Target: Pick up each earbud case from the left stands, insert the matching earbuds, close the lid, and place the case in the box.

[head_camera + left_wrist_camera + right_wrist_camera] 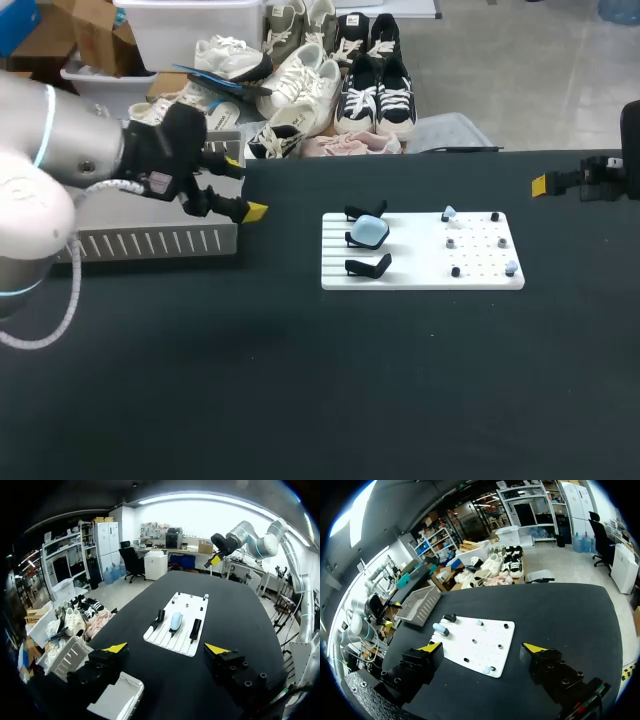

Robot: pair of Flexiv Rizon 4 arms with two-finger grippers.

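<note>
In the head view only one yellow-tipped finger of the right gripper (545, 184) shows at the counter's (300, 380) right edge. The other finger is hidden, and the arm behind it is mostly cut off. The left arm (60, 170) runs out past the picture's left edge and hides part of the white box (150, 242) at the counter's left edge. The earbuds (451, 213) on the white board (420, 274) are too small to tell apart. The pale blue case (370, 231) has its lid shut.

Pale blue earbud case (370, 231) sits on middle stand (351, 238).
</note>
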